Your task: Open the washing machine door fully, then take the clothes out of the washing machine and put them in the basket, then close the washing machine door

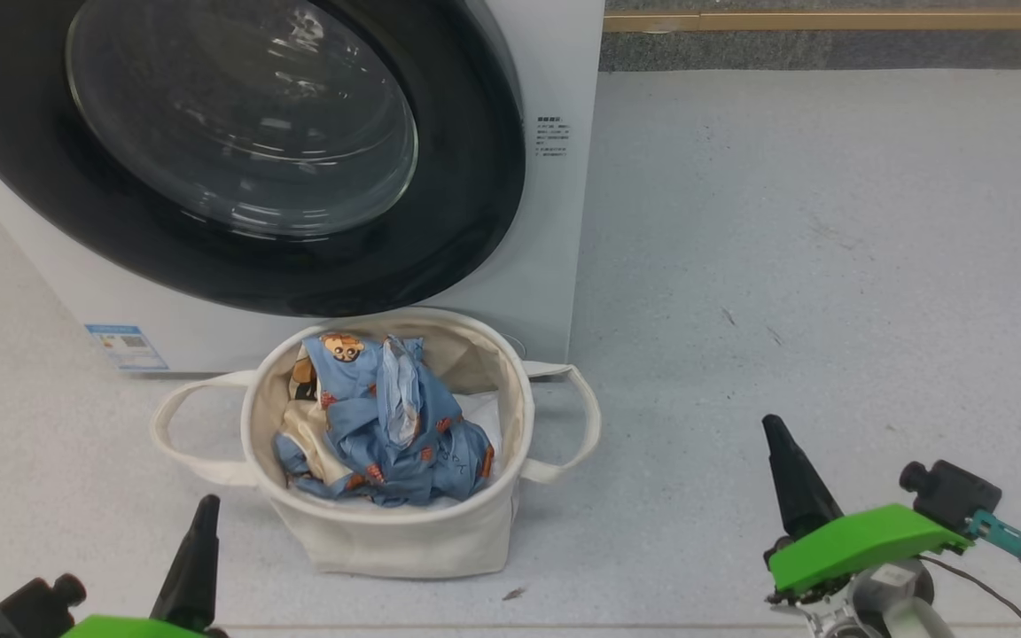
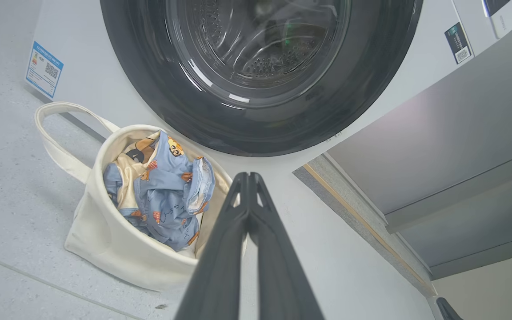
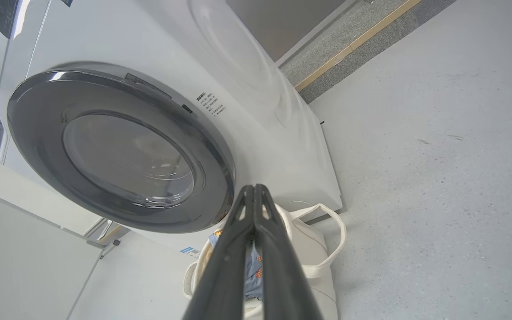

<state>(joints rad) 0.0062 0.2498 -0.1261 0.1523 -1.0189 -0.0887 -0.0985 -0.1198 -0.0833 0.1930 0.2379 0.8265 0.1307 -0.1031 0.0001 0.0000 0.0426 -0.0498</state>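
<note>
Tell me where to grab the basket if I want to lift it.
Probably the right loop handle: it bows out sideways from the basket, leaving an open gap. Come from the robot's right and hook the fingers through.

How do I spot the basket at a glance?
Find the white washer with its big black-rimmed door. On the floor just in front of that door sits the basket, a small round cream canvas tub. Its two loop handles and the blue printed clothes inside set it apart.
</note>
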